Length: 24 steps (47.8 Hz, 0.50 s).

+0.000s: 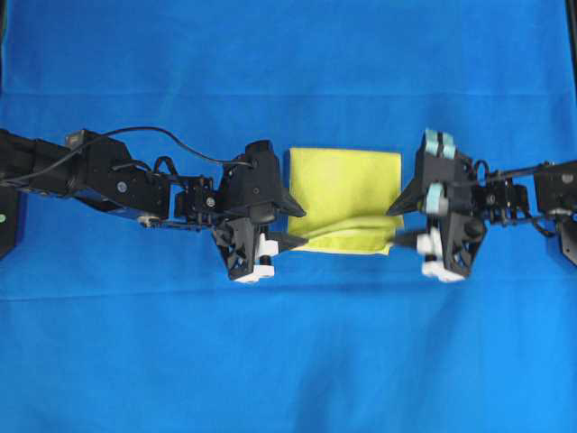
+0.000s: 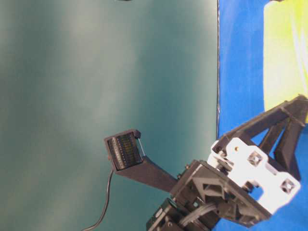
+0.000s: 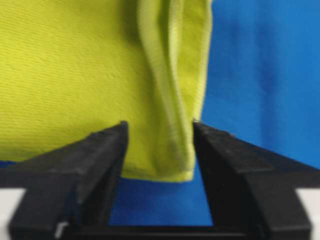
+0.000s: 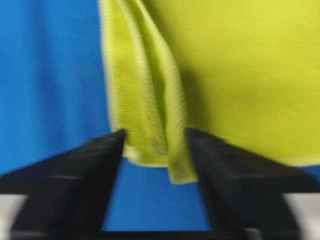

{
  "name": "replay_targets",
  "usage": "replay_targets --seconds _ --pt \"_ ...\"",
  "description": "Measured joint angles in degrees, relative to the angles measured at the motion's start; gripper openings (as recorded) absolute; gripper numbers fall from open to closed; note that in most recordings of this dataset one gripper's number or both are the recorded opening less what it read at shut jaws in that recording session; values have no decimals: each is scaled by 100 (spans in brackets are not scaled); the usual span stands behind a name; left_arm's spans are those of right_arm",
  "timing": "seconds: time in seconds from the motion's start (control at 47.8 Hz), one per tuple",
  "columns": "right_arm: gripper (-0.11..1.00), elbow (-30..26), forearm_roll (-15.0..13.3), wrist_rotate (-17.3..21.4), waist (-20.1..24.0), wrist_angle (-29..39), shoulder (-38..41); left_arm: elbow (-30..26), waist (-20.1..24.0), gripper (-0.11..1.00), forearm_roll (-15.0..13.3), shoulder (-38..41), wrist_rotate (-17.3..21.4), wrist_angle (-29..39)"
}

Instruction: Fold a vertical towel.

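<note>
The towel (image 1: 344, 198) lies near the middle of the surface (image 1: 288, 361), which is covered by a blue sheet (image 1: 135, 72), with one arm at each of its short sides. The left gripper (image 1: 287, 225) sits at the towel's left edge and the right gripper (image 1: 404, 221) at its right edge, both at the near corners. That mirrored placement suits a fold carried by two corners at once, so the cloth travels evenly rather than skewing.

Both sets of fingers stand apart. In the left wrist view the dark fingers (image 3: 95, 160) flank the towel's raised hem, and nothing is pinched. The right wrist view shows the same: the fingers (image 4: 235, 170) straddle a hanging pleat of cloth without pressing it. So the towel appears released, and the arms are likely letting the folded edge settle.

The towel is bright yellow with a fine ribbed weave and a paler stitched hem. Most of it lies flat and square. Along its near edge a doubled layer forms a soft ridge running from one gripper to the other, slightly puffed rather than creased flat. The ridge bows a little and its corners droop towards the fingers, so the fold looks loose and may need pressing or aligning.
</note>
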Motion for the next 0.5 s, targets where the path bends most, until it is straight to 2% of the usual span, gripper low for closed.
replay_targets --seconds 0.167,0.272,0.502 --pt "49 -53 35 141 545 97 0 70 -343 52 -9 -53 0 149" --pt "50 -79 53 299 712 193 -105 141 -580 52 0 -229 18 316" --pt "50 -97 44 369 747 272 -747 343 -642 52 -9 -1028 18 721"
